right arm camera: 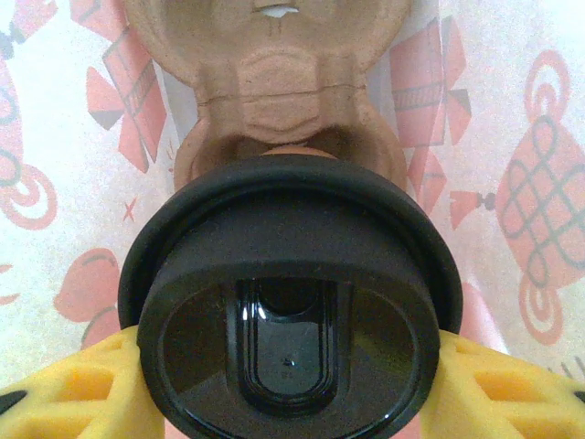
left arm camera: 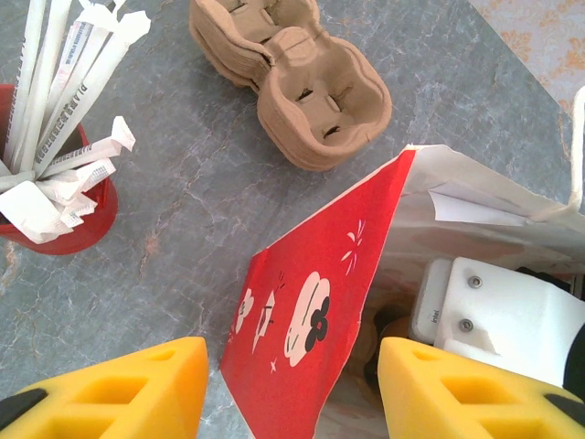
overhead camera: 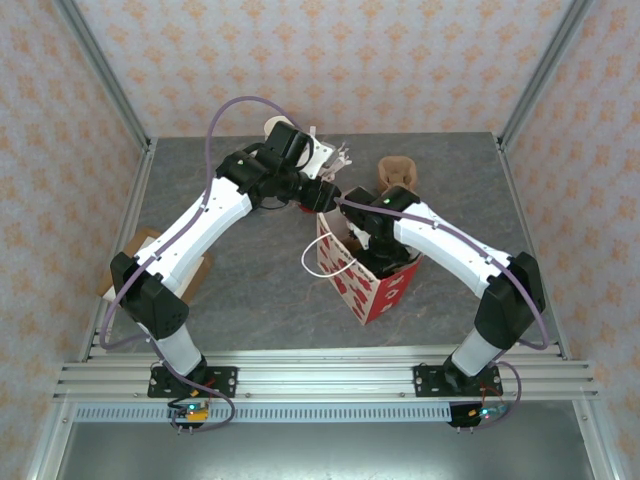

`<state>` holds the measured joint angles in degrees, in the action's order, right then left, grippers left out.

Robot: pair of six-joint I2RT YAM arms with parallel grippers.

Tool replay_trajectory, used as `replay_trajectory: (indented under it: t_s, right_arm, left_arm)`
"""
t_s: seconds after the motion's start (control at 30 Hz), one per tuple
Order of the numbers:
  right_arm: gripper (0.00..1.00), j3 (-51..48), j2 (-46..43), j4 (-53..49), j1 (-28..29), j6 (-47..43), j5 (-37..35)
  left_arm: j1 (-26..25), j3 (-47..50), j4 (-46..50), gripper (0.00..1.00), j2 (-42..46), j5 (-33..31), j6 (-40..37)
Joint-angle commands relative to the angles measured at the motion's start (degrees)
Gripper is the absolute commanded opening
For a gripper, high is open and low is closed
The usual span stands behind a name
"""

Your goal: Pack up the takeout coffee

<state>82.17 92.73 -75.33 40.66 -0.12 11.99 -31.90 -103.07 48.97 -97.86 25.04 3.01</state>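
Fingers [right arm camera: 73, 393] of the right gripper [right arm camera: 291, 366], made of yellow plastic, press from both sides on the takeout coffee [right arm camera: 288, 302]. Its round black plastic lid faces the wrist camera and hides the cup under it. The coffee is inside the red and white paper bag [right arm camera: 512, 137], whose inner walls are white with the red pattern showing through. Just behind the lid, deeper in the bag, stands a brown moulded pulp cup carrier [right arm camera: 274, 91]; I cannot tell if the cup sits in it already.

The left gripper [left arm camera: 292, 366] hangs at the rim of the same bag [left arm camera: 302, 311] with its yellow fingers [left arm camera: 128, 389] partly open. The red side wall of the bag lies between them and is not pinched. The white wrist part of the right arm [left arm camera: 494, 311] reaches down into the bag's mouth.

From above, the bag [overhead camera: 375, 290] stands upright near the middle of the grey stone-pattern table [overhead camera: 260, 300], between the two arms. A brown cardboard box [overhead camera: 138, 247] lies at the left edge, partly under the left arm.

Farther away, a red cup full of paper-wrapped straws [left arm camera: 78, 219] stands on the table. Near it, beyond the bag, lies a stack of empty brown pulp carriers [left arm camera: 311, 91].
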Motion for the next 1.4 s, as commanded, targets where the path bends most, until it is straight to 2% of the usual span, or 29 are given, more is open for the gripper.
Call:
replay_trajectory:
  t_s: [0.0, 1.37]
  right_arm:
    - [0.45, -0.5, 0.2, 0.2, -0.4, -0.8, -0.8]
    - [0.44, -0.1, 1.9, -0.8, -0.3, -1.9, -3.3]
  left_arm:
    - [-0.3, 0.0, 0.0, 0.53, 2.0, -0.2, -0.5]
    - [-0.3, 0.1, 0.3, 0.53, 2.0, -0.1, -0.6]
